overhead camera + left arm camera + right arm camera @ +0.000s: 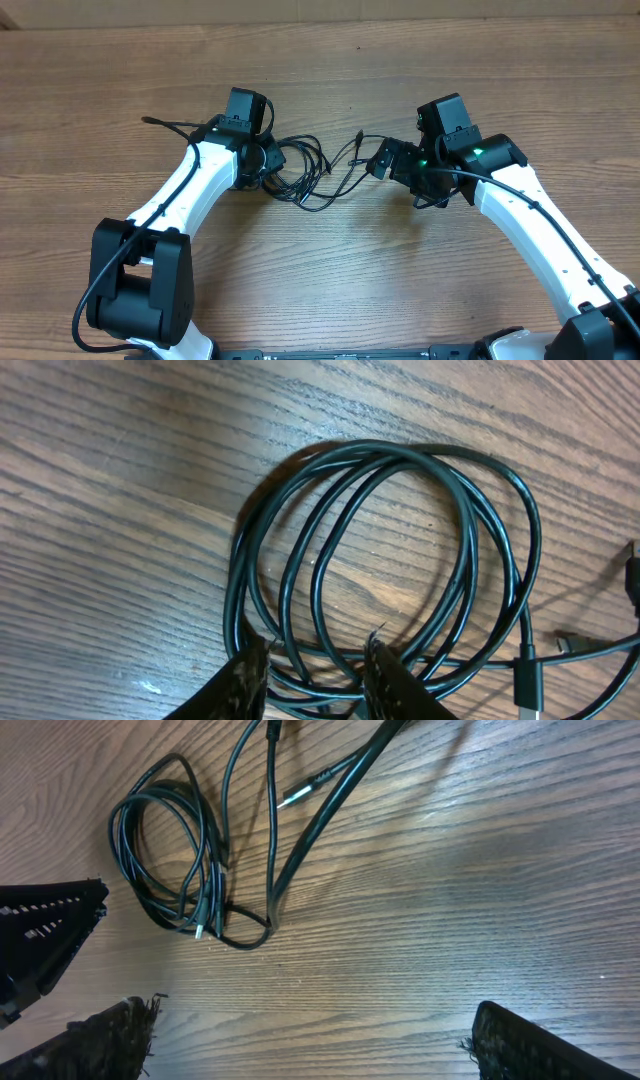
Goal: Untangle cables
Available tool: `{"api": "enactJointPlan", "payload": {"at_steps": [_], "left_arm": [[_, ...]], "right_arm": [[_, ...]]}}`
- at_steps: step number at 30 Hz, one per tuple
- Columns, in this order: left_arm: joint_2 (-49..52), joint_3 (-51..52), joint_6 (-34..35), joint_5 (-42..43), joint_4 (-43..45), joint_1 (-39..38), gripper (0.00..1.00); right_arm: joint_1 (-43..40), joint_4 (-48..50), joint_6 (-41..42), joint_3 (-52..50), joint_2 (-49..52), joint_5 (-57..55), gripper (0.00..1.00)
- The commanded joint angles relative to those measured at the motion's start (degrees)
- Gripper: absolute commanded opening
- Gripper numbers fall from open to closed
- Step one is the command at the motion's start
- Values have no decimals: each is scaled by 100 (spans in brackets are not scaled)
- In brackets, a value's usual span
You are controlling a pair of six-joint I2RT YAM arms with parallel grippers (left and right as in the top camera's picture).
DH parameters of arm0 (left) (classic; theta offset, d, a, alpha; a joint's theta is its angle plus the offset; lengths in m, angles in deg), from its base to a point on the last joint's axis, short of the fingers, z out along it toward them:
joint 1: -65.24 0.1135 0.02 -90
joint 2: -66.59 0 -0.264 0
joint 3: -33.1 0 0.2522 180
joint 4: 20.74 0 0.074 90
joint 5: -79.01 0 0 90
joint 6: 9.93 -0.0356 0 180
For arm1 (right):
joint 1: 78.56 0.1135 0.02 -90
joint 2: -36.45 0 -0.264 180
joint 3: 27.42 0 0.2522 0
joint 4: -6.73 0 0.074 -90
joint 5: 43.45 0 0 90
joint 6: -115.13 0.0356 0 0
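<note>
The cables [305, 170] lie as a tangle of thin black cords on the wooden table between my two arms. In the left wrist view a coil of several loops [390, 452] fills the frame, with a plug [530, 672] at its lower right. My left gripper [318, 642] sits low over the coil's near side. Its jaws stand partly apart, and a few strands run between them without being pinched. My right gripper [312, 1015] is wide open over bare wood, right of the tangle [212, 860], with nothing between its fingers.
The left arm's own cable loops out to the left behind it. Loose plug ends [358, 135] reach from the tangle towards the right gripper [385, 160]. A black ridged part [45, 925] juts in at the left edge of the right wrist view.
</note>
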Motion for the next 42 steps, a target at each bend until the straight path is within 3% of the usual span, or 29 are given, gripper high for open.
{"api": "enactJointPlan", "payload": {"at_steps": [1,6,22,30,42], "left_arm": [[0,48,-332,-22,66,-42,31],[308,48,-343,-15,98,-42,25],[680,48,-341,-15,415,-37,26],[680,48,-343,-15,372,-37,15],[697,50,-343,-24,203,-37,11]], "right_arm": [[28,20,-68,-9,9,-61,100],[28,15,-68,-9,9,-59,100],[28,17,-68,-9,9,-61,100],[28,39,-68,-9,9,-63,100],[28,28,-68,-11,9,-61,100]]}}
